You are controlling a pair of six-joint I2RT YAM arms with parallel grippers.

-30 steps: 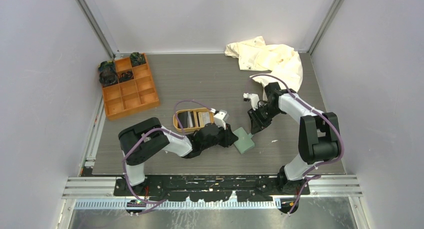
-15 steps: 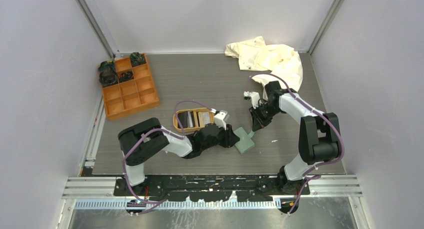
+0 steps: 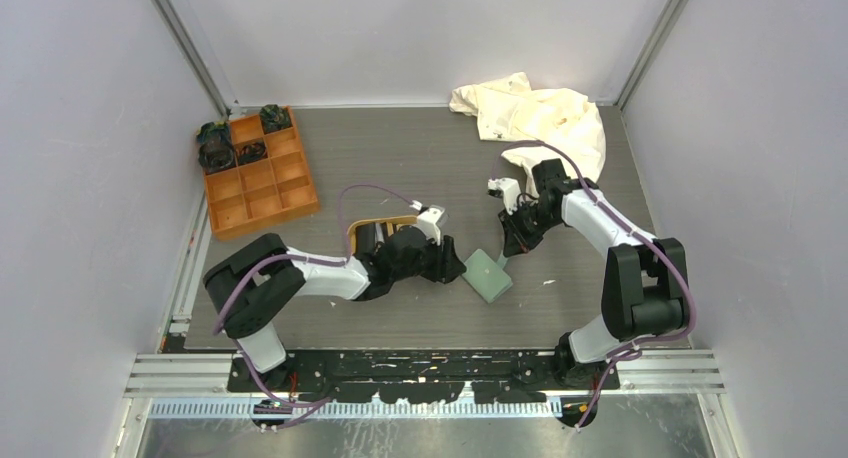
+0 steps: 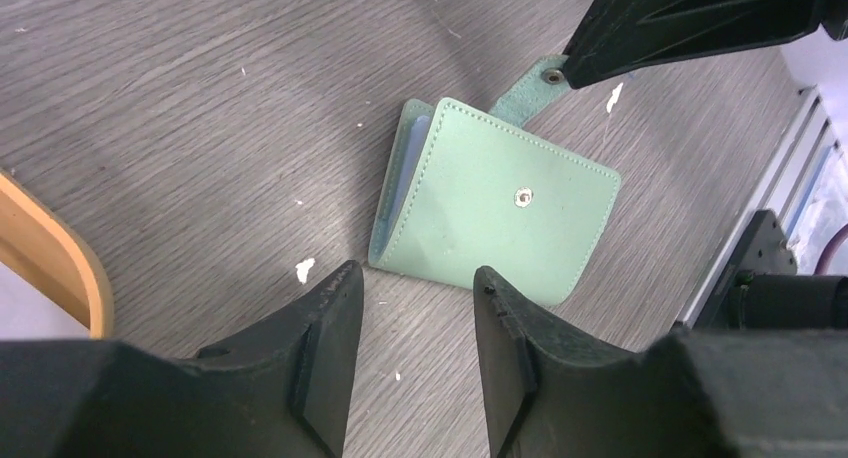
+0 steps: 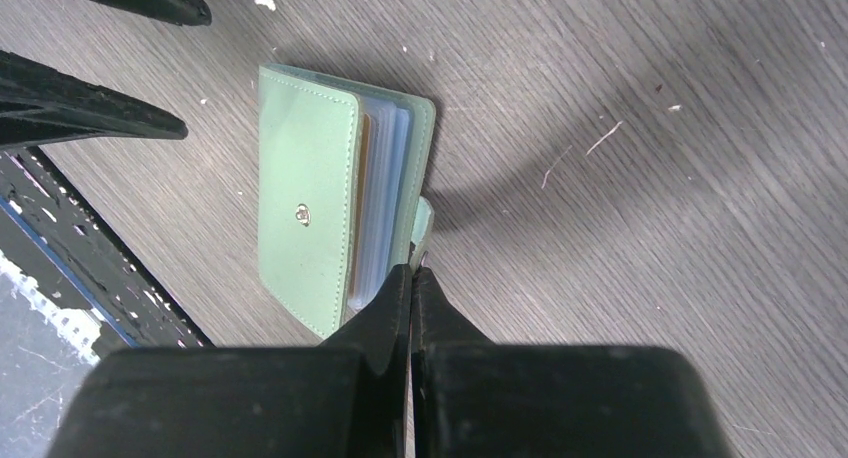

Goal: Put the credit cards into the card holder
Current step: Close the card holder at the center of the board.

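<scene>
Well, past the orange compartment box (image 3: 262,173) and the tan tray (image 3: 365,223), which my left arm mostly hides so that I cannot make out any credit cards, the left gripper (image 4: 417,278) sits low with its jaws apart and nothing between them, just short of the card holder (image 4: 500,213). The holder lies flat on the table (image 3: 400,158) between the two grippers, unsnapped but nearly closed, and the right gripper (image 5: 412,273) looks pinched shut on its tab (image 4: 520,93). I judge this is the opening step: next the right should draw the tab back while the left pins the cover.
</scene>
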